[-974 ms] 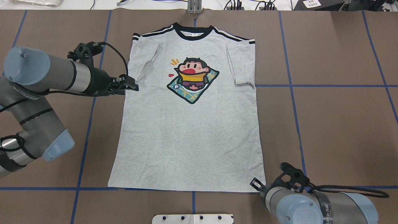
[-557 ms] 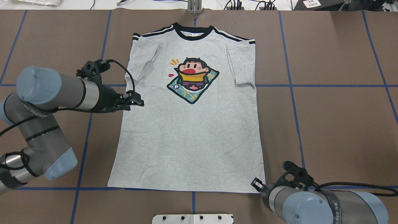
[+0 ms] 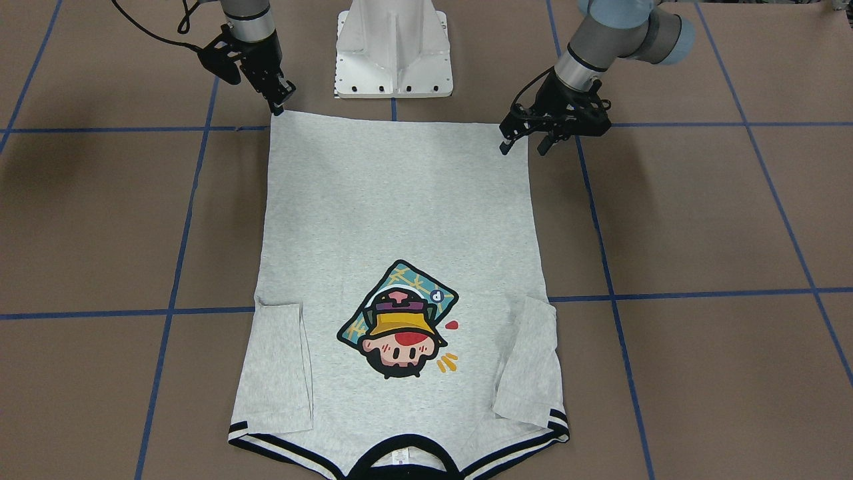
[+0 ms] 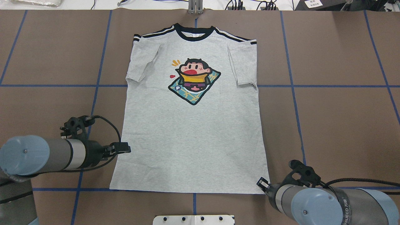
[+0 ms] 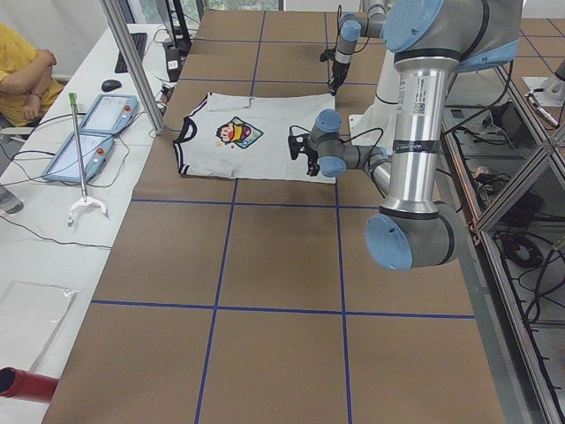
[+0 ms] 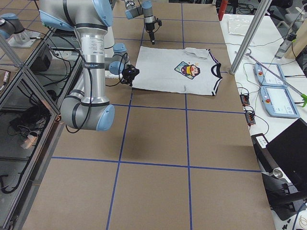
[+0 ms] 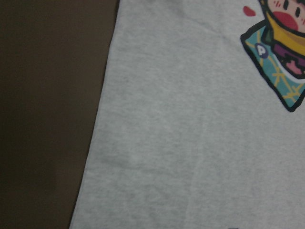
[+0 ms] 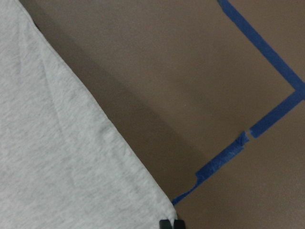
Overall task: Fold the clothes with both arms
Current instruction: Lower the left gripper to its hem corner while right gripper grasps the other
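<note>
Left end effector [image 3: 524, 147] hemward, apparently open

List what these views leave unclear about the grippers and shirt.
- Right gripper: jaws' spacing and contact with the T-shirt corner; the right arm partly covers them overhead, right wrist view's edge crops them.
- Collar label: print too small, front-facing view.
- T-shirt underside: hidden against the table.
</note>
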